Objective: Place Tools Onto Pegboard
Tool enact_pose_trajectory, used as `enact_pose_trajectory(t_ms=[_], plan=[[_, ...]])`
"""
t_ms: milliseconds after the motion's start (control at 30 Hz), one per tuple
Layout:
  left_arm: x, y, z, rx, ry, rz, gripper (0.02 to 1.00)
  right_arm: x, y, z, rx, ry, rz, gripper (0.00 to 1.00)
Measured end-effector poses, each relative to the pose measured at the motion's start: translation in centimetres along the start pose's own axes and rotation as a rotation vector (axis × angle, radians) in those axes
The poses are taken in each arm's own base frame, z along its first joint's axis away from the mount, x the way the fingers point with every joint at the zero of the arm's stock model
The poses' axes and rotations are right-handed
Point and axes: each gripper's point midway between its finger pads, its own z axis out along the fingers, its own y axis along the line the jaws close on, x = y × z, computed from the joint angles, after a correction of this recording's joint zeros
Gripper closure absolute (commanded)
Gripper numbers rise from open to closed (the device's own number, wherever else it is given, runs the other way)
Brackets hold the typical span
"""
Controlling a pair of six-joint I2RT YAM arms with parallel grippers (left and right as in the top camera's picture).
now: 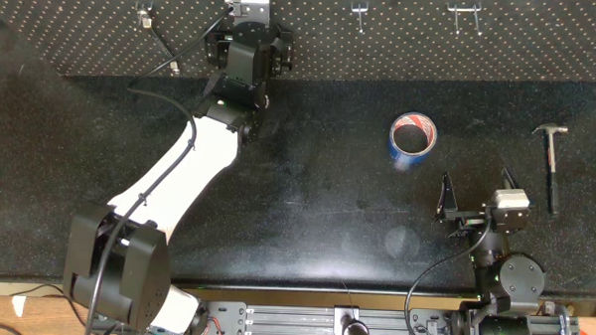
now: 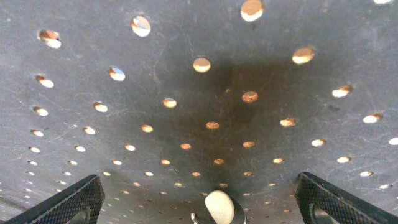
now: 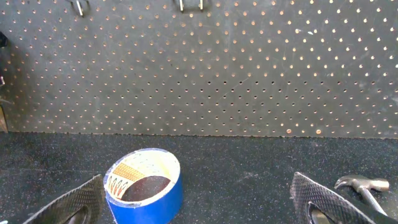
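Pegboard (image 1: 402, 47), dark and perforated, stands along the far edge of the grainy black mat (image 1: 307, 198). Left gripper (image 2: 199, 180) hangs close before it, ribbed fingers spread wide, nothing held. Right gripper (image 3: 198, 179) is equally wide and empty, facing the blue tape roll (image 3: 149, 196), whose inner print is illegible. Steel-headed hammer (image 1: 551, 166) lies flat on the mat, right of the tape.

- Setting: workshop-style robot bench.
- Pegboard (image 1: 402, 47) with metal hooks (image 1: 360, 13), along far edge of black worktop (image 1: 317, 198).
- Hammer (image 1: 550, 166), tape roll (image 1: 412, 140), toward right edge.
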Motion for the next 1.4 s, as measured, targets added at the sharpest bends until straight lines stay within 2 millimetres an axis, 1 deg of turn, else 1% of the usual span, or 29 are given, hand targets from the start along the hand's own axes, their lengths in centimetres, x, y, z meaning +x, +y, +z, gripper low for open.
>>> enact_pose_trajectory(t_ms=[67, 133, 167, 200, 233, 267, 333, 400, 433, 467, 500, 533, 567, 600, 633, 667, 700, 733, 800, 833, 867, 967, 1033, 1100, 1167, 1200, 1233, 1300, 1400], plan=[[-0.1, 0.1, -0.1, -0.003, -0.002, 0.0, 0.023, 0.0, 0.0, 0.0, 0.0, 0.0, 0.0, 0.025], [-1.5, 0.7, -1.0, -0.014, -0.04, -0.02, 0.02, 0.0, 0.0, 0.0, 0.0, 0.0, 0.0, 0.027], [-2.4, 1.3, -2.0, -0.028, -0.052, -0.024, 0.023, 0.0, 0.0, 0.0, 0.0, 0.0, 0.0, 0.025], [-4.0, 2.9, -4.3, -0.057, -0.074, -0.025, 0.023, 0.0, 0.0, 0.0, 0.0, 0.0, 0.0, 0.025], [-5.2, 3.7, -5.7, -0.066, -0.097, -0.031, 0.023, 0.0, 0.0, 0.0, 0.0, 0.0, 0.0, 0.027], [-5.4, 4.9, -7.7, -0.087, -0.073, -0.012, 0.023, 0.0, 0.0, 0.0, 0.0, 0.0, 0.0, 0.025], [-6.5, 7.5, -11.6, -0.12, -0.081, -0.011, 0.025, 0.0, 0.0, 0.0, 0.0, 0.0, 0.0, 0.027], [-6.6, 9.7, -15.5, -0.136, -0.074, -0.001, 0.023, 0.0, 0.0, 0.0, 0.0, 0.0, 0.0, 0.025], [-6.4, 11.0, -18.1, -0.139, -0.07, 0.005, 0.025, 0.0, 0.0, 0.0, 0.0, 0.0, 0.0, 0.025], [-6.9, 12.7, -21.5, -0.144, -0.109, -0.019, 0.025, 0.0, 0.0, 0.0, 0.0, 0.0, 0.0, 0.027], [-6.6, 13.5, -23.3, -0.136, -0.107, -0.018, 0.025, 0.0, 0.0, 0.0, 0.0, -0.001, 0.0, 0.025], [-4.8, 14.2, -24.7, -0.129, -0.057, 0.013, 0.025, 0.0, 0.0, 0.0, 0.0, 0.0, 0.0, 0.025], [-3.2, 15.4, -27.5, -0.118, -0.048, 0.019, 0.025, 0.0, 0.0, 0.0, 0.0, 0.0, 0.0, 0.027], [-2.9, 16.5, -29.8, -0.111, -0.08, 0.001, 0.025, 0.0, 0.0, 0.0, 0.0, 0.0, 0.0, 0.027], [-2.0, 17.0, -31.1, -0.1, -0.077, 0.003, 0.025, 0.0, 0.0, 0.0, 0.0, 0.0, 0.0, 0.025], [-1.2, 17.1, -31.8, -0.087, -0.066, 0.008, 0.025, 0.0, 0.0, 0.0, 0.0, 0.0, 0.0, 0.025], [0.7, 17.3, -32.7, -0.07, -0.022, 0.025, 0.025, 0.0, 0.0, 0.0, 0.0, 0.0, 0.0, 0.025], [1.8, 17.5, -33.2, -0.063, 0.006, 0.024, 0.025, 0.0, 0.0, 0.0, 0.0, 0.0, 0.0, 0.025], [5.2, 18.0, -34.4, -0.054, 0.1, 0.035, 0.027, 0.0, 0.0, 0.0, 0.0, 0.0, 0.0, 0.027], [5.8, 18.1, -34.5, -0.052, 0.122, 0.033, 0.025, 0.0, 0.0, 0.0, 0.0, 0.0, 0.0, 0.025], [6.9, 17.8, -34.6, -0.033, 0.167, 0.017, 0.027, 0.0, 0.0, 0.0, 0.0, 0.0, 0.0, 0.027], [8.0, 16.4, -34.8, 0.044, 0.217, -0.029, 0.025, 0.0, 0.0, 0.0, 0.0, 0.0, 0.0, 0.025], [7.1, 14.6, -34.8, 0.142, 0.192, -0.113, 0.025, 0.0, 0.0, 0.0, 0.0, 0.0, 0.0, 0.027], [6.0, 13.5, -34.9, 0.199, 0.16, -0.163, 0.025, 0.0, 0.0, 0.0, 0.0, 0.0, 0.0, 0.025], [6.1, 12.8, -35.1, 0.242, 0.172, -0.18, 0.025, 0.0, 0.0, 0.0, 0.0, 0.0, 0.0, 0.025], [7.5, 12.5, -35.4, 0.258, 0.232, -0.171, 0.025, 0.0, 0.0, 0.0, 0.0, 0.0, 0.0, 0.025], [8.4, 12.4, -35.6, 0.265, 0.267, -0.162, 0.025, 0.0, 0.0, 0.0, 0.0, 0.0, 0.0, 0.025], [9.5, 12.4, -36.0, 0.272, 0.315, -0.15, 0.025, 0.0, 0.0, 0.0, 0.0, 0.0, 0.0, 0.025], [9.3, 11.9, -36.2, 0.304, 0.304, -0.165, 0.023, 0.0, 0.0, 0.0, 0.0, 0.0, 0.0, 0.027]])
